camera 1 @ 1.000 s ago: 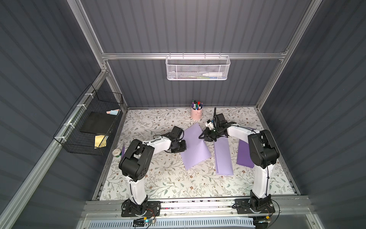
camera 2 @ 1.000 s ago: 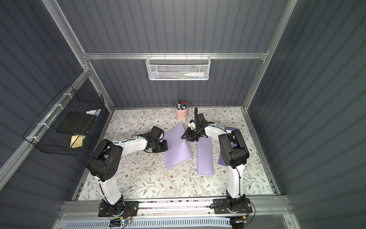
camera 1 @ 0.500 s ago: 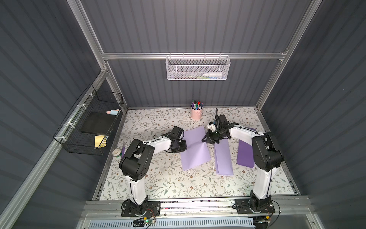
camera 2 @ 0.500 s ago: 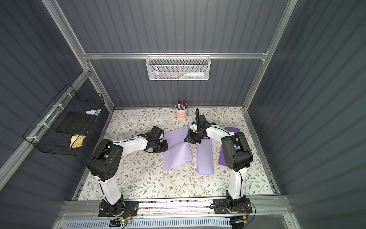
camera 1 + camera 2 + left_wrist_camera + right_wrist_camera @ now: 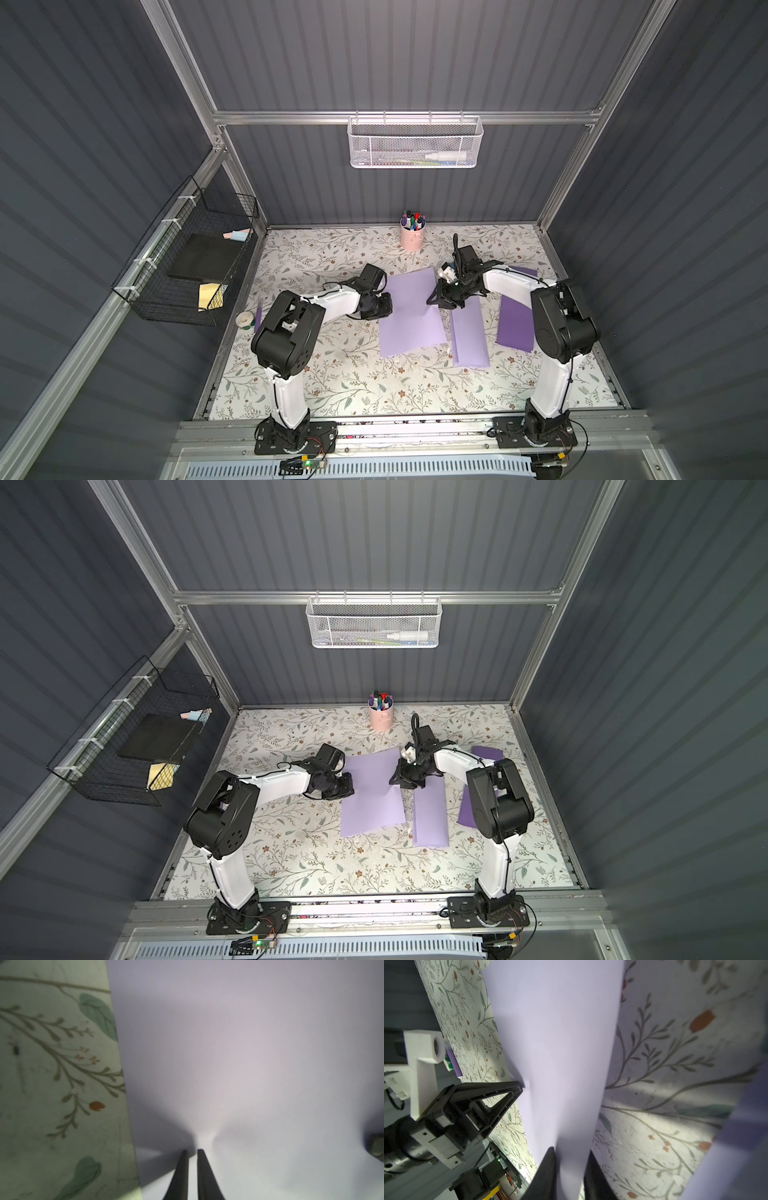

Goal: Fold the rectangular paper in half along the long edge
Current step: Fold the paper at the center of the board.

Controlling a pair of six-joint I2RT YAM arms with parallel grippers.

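We are seeing markers (image 5: 412, 219) in the pink cup (image 5: 411, 244). Our clenched left gripper (image 5: 192, 1150) is pressing the mid-table paper (image 5: 409, 320); our right gripper (image 5: 569, 1153), pinching its edge, is sitting nearer our bases than before.

Pink pen cup (image 5: 411, 243), white mesh basket (image 5: 414, 164), black wire basket (image 5: 166, 308), tape roll (image 5: 245, 319).

The right gripper (image 5: 570, 1167) has its two black fingers on either side of the purple paper (image 5: 554, 1043), which fills the gap between them and runs away toward twelve o'clock over the floral mat (image 5: 675, 1068). At about ten o'clock from those fingers, the left gripper (image 5: 518, 1087) rests its tip against the sheet's edge. Toward three o'clock lies part of a second purple sheet (image 5: 726, 1157), blurred.
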